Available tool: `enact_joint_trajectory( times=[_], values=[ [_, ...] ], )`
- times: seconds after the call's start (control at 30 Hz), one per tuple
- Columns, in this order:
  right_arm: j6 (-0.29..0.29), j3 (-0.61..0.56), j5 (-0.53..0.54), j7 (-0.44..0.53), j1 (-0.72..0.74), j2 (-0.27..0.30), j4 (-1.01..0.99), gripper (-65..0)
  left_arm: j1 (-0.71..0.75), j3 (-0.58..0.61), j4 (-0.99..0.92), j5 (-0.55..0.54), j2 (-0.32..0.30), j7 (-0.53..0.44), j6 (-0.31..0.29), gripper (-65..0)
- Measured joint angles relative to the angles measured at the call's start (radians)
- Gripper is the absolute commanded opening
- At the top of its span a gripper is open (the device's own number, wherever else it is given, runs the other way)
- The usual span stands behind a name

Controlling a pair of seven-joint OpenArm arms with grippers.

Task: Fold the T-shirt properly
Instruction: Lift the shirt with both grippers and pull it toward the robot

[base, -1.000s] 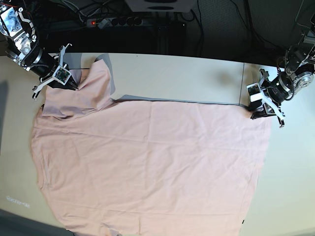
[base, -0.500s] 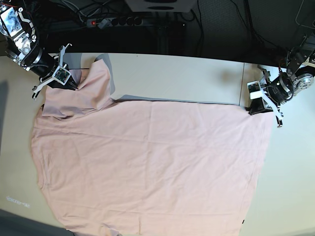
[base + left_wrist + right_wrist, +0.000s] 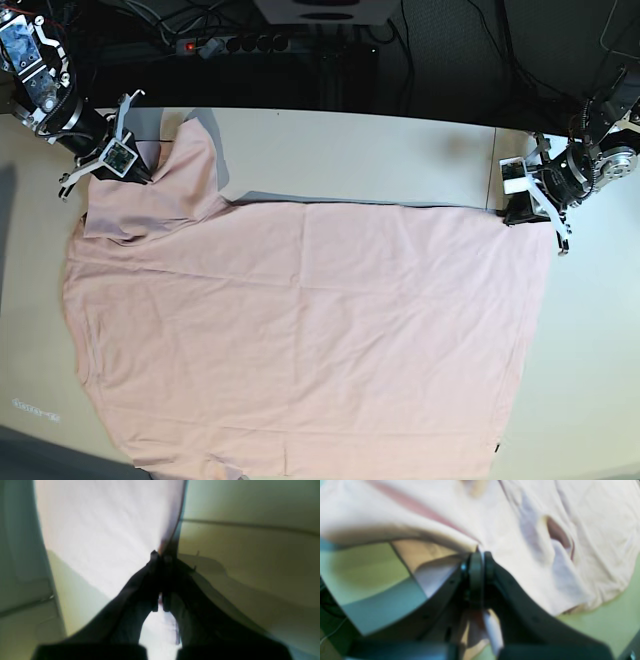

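The T-shirt (image 3: 300,330), pale pink with its plain side up, lies spread flat over most of the table. At its far right corner my left gripper (image 3: 518,211) is shut on the hem. The left wrist view shows those fingertips (image 3: 156,557) pressed together on the cloth edge (image 3: 172,530). My right gripper (image 3: 146,173) is at the far left, shut on the sleeve (image 3: 170,195), which is drawn up toward the back edge. In the right wrist view its fingers (image 3: 476,562) pinch a fold of pink fabric (image 3: 532,542).
A power strip (image 3: 230,43) with a red light and cables lie in the dark behind the table. A seam (image 3: 495,165) crosses the tabletop near the left gripper. Bare table (image 3: 350,150) shows behind the shirt and at the right (image 3: 590,330).
My left gripper has shut on the shirt's right corner. The right gripper has kept hold of the sleeve and barely moved.
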Motion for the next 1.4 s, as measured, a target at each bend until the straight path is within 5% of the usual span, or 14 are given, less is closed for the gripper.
enact_joint_trajectory(
  times=[0.1,0.43,0.6,1.17,1.4],
  values=[
    [0.002,0.026,-0.009,-0.083,0.0,0.0,0.043,-65.0,0.0,-0.023,0.044,-0.001,0.0,-0.001,-0.102,-65.0],
    [0.004,0.127,0.061,-0.167,-0.008,-0.002,0.158,-65.0,0.005,-0.203,0.073,-0.15,0.002,-0.001,-0.176,-65.0],
    [0.005,0.145,0.063,-0.169,0.005,0.04,0.164,-65.0,-0.017,-0.249,0.072,-0.246,0.002,0.0,-0.232,-65.0],
    [0.006,0.146,0.064,-0.183,0.183,0.073,0.167,-65.0,-0.135,-0.25,0.071,-0.309,0.005,0.003,-0.257,-65.0],
    [0.007,0.098,0.068,-0.176,0.264,0.079,0.125,-65.0,-0.193,-0.247,-0.039,-0.311,0.077,-0.002,-0.271,-65.0]
  ],
)
